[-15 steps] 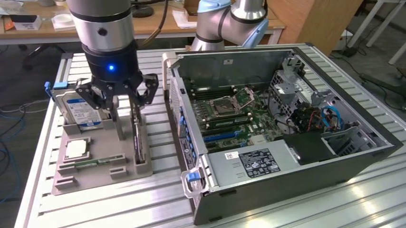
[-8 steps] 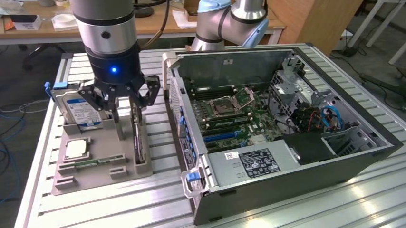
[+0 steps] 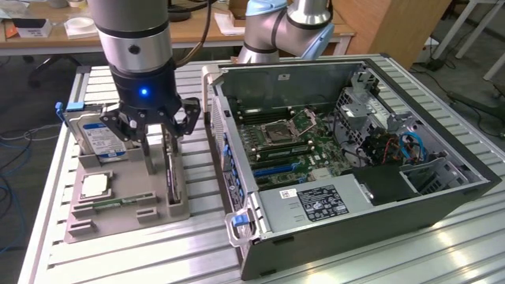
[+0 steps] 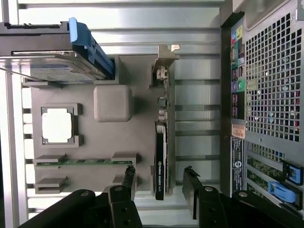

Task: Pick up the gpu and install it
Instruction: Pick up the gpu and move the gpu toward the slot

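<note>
claw (image 3: pixel 158 136) hangs released over gpu (image 4: pixel 160 159) on slatted aluminium table (image 3: pixel 142 254); wooden desk (image 3: pixel 185 31) behind.

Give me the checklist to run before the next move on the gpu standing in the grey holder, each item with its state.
1. Black gripper open: ok.
2. Its fingers on either side of the thin black-and-green gpu card with silver bracket, gaps on both sides: ok.
3. gpu card upright on edge in the grey plastic holder: ok.
4. Silver hard drive with blue-white label apart from the fingers: ok.
5. Black computer case open, green motherboard exposed: ok.
6. Card slot on the motherboard free: cannot tell.
</note>
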`<control>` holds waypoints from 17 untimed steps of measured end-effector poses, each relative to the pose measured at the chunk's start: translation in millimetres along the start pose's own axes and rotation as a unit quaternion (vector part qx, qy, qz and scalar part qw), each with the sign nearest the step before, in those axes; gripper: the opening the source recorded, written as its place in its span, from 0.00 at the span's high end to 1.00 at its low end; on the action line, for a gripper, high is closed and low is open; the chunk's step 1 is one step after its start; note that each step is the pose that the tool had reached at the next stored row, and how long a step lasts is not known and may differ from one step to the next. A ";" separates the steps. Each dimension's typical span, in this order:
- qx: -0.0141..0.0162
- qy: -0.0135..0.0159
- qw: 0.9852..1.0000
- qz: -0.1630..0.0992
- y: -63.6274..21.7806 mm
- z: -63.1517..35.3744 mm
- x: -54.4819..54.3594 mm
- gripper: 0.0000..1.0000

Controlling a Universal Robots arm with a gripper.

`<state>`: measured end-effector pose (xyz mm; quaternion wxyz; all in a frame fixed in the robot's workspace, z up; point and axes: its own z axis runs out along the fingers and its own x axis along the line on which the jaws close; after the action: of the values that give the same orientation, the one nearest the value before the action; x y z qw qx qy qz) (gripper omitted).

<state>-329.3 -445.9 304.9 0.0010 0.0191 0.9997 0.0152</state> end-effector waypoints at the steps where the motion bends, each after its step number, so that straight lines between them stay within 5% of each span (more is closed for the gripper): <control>1: 0.000 0.000 1.000 0.000 -0.3 0.8 -0.2 0.47; 17: 0.001 0.000 1.000 0.000 -2.7 14.9 -1.4 0.47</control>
<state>-327.9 -448.3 289.9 0.0010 0.0190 0.9997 0.0142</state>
